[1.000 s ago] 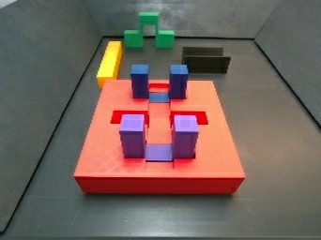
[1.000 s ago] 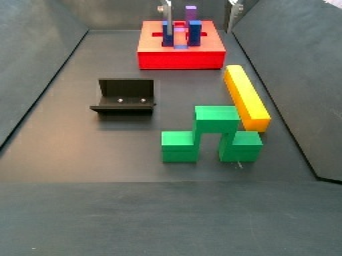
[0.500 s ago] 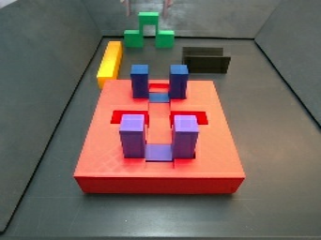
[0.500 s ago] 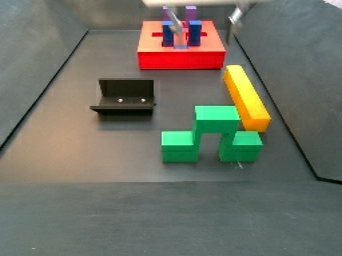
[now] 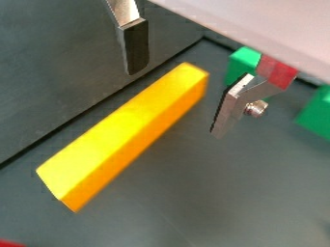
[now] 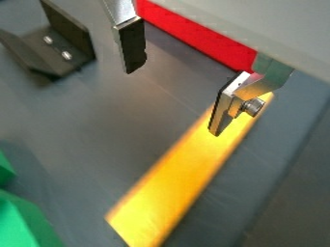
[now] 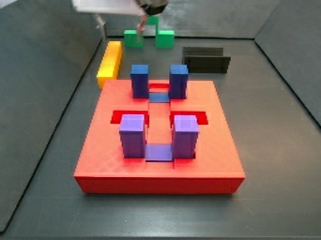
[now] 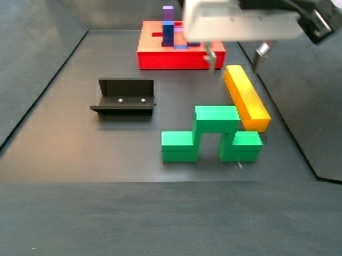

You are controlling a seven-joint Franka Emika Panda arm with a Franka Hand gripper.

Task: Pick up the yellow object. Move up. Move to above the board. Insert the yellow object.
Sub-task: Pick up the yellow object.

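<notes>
- Gripper (image 5: 177, 82) is hanging above the bar (image 5: 125, 136) with jaws spread wide — nothing between them but bare floor and the bar lying below.
- In both wrist views the fingers (image 6: 127, 46) are showing as flat silver plates with dark pads, one on each side of the bar in the first, one over the bar and one to its left in the second, neither touching it.
- Bar (image 8: 245, 95) is lying flat on the dark floor along the side wall, one end just beside the board's corner; long, plain yellow on top, orange on the sides, sharp-edged.
- Green blocks (image 8: 213, 133) are sitting just beside one end of the bar — a stepped cluster, matte; whether they are touching it I cannot tell.
- In a side view the gripper's pale body (image 7: 115, 6) is showing at the top edge, over the bar's (image 7: 109, 62) far end, near the green blocks (image 7: 148, 38).
- Board (image 7: 160, 143) is lying in the middle of the floor: a thick red slab with recessed slots, blue and purple posts (image 7: 158, 106) standing upright in pairs.
- Fixture (image 8: 124, 97) is standing apart from the bar, across the open floor — dark bracket on a base plate.
- Floor is looking smooth, dark grey, faintly glossy.
</notes>
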